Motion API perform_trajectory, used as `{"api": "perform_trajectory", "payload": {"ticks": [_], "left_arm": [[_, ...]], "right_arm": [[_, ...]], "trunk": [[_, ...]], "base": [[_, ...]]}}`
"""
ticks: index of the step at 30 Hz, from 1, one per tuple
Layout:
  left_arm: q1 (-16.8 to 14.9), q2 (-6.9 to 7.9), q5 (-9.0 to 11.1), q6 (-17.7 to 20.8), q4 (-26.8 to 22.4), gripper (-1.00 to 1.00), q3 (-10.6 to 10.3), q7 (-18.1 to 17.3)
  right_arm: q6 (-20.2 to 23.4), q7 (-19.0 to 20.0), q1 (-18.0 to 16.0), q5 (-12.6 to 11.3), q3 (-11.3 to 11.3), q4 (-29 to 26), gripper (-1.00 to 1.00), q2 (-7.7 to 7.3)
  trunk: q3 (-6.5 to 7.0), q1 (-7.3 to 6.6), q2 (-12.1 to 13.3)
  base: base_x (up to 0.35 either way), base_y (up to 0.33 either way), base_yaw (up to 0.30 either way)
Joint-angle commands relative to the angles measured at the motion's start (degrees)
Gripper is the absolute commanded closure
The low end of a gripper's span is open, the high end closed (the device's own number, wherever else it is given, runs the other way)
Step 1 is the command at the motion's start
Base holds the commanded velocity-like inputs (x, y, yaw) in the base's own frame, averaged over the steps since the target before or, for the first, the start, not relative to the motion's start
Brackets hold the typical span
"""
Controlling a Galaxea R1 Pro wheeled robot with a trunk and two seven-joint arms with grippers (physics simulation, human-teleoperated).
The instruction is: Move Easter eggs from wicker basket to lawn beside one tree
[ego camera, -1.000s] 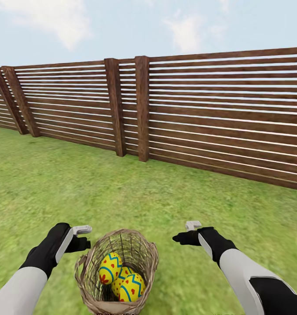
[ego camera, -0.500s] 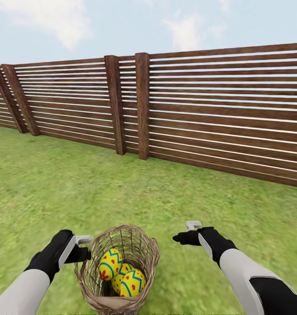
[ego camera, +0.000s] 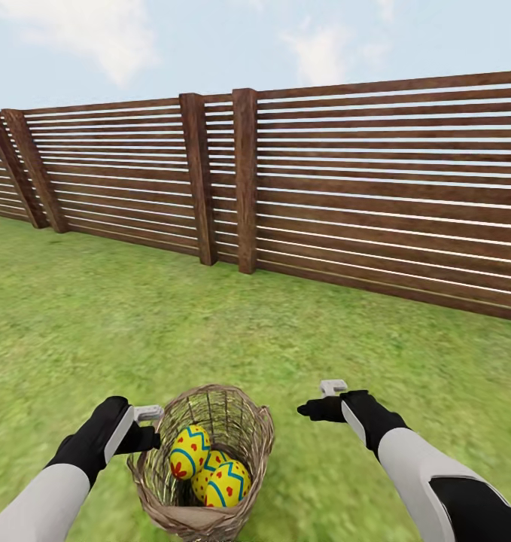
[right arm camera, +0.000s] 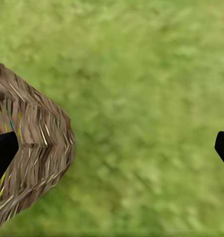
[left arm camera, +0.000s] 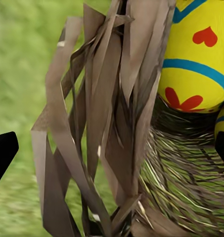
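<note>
The wicker basket (ego camera: 244, 429) stands on the lawn (ego camera: 210, 324) just in front of me. Three Easter eggs lie inside it: one at the left (ego camera: 189, 452), one at the front (ego camera: 226, 484), one partly hidden between them (ego camera: 208, 470). My left gripper (ego camera: 148, 426) is open at the basket's left rim. In the left wrist view its jaws straddle the woven wall (left arm camera: 112, 123), with an egg (left arm camera: 196, 54) just beyond. My right gripper (ego camera: 320, 400) hangs open over the grass to the right of the basket, apart from it; the basket (right arm camera: 35, 143) also shows in the right wrist view.
A brown slatted fence (ego camera: 360, 188) with thick posts (ego camera: 245, 181) runs across the back, several steps away. Open grass lies between me and it, and to both sides.
My left gripper has come down and in, against the basket's left rim. The head view has tipped slightly, so the basket sits a bit higher. The right arm has held still.
</note>
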Motion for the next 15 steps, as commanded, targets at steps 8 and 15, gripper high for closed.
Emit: {"api": "perform_trajectory", "payload": {"ticks": [8,15], "left_arm": [[0.0,-0.32,0.5,0.0,0.1,-1.0,-0.1,0.3],[0.0,-0.33,0.5,0.0,0.3,-1.0,-0.1,0.2]], "right_arm": [[0.3,0.2,0.0,0.4,-0.1,-0.1,-1.0,0.01],[0.3,0.2,0.0,0.5,-0.1,-0.1,-1.0,0.01]], "trunk": [[-0.05,-0.01,0.0],[-0.05,-0.01,0.0]], "base": [[0.0,0.0,0.0],[0.0,0.0,0.0]]}}
